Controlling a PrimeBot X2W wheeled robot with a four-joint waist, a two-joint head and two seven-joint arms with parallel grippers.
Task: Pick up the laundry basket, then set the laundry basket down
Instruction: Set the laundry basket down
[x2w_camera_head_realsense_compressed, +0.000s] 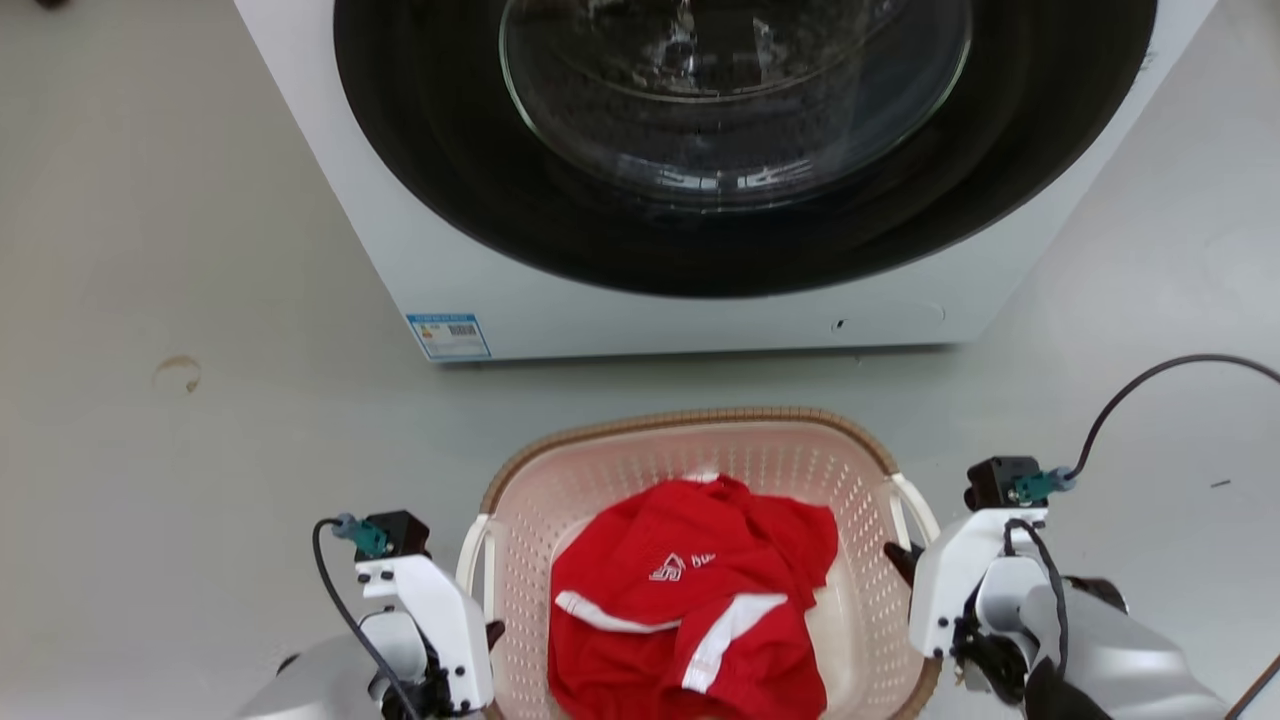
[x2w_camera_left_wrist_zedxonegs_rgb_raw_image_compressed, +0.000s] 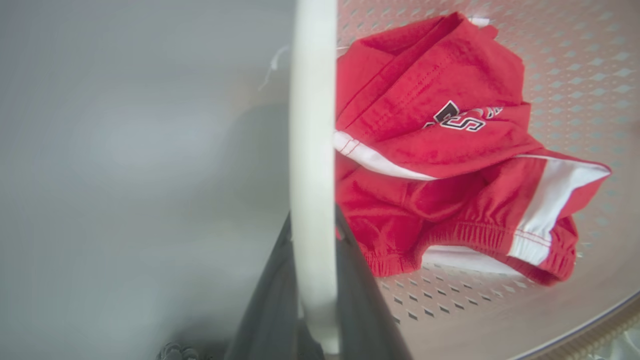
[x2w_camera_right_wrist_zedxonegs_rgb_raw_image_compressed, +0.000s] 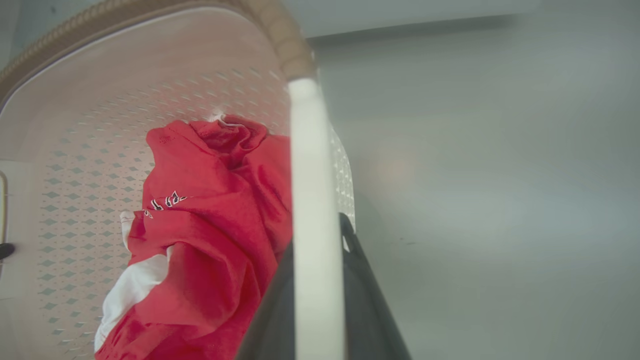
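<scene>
The laundry basket (x2w_camera_head_realsense_compressed: 760, 462), pale pink with perforated walls and a brown woven rim, is at the bottom centre of the head view, in front of the washer. My left gripper (x2w_camera_head_realsense_compressed: 492, 632) is shut on its white left handle (x2w_camera_left_wrist_zedxonegs_rgb_raw_image_compressed: 311, 150), which runs between the dark fingers (x2w_camera_left_wrist_zedxonegs_rgb_raw_image_compressed: 272, 300) in the left wrist view. My right gripper (x2w_camera_head_realsense_compressed: 900, 560) is shut on the white right handle (x2w_camera_right_wrist_zedxonegs_rgb_raw_image_compressed: 314, 175), likewise between its fingers (x2w_camera_right_wrist_zedxonegs_rgb_raw_image_compressed: 362, 300). I cannot tell whether the basket rests on the floor.
A red garment with white stripes (x2w_camera_head_realsense_compressed: 690, 600) lies crumpled in the basket. A white front-loading washer (x2w_camera_head_realsense_compressed: 690, 310) with a dark round door stands just beyond it. Grey floor (x2w_camera_head_realsense_compressed: 180, 480) spreads to both sides; a black cable (x2w_camera_head_realsense_compressed: 1150, 380) loops at the right.
</scene>
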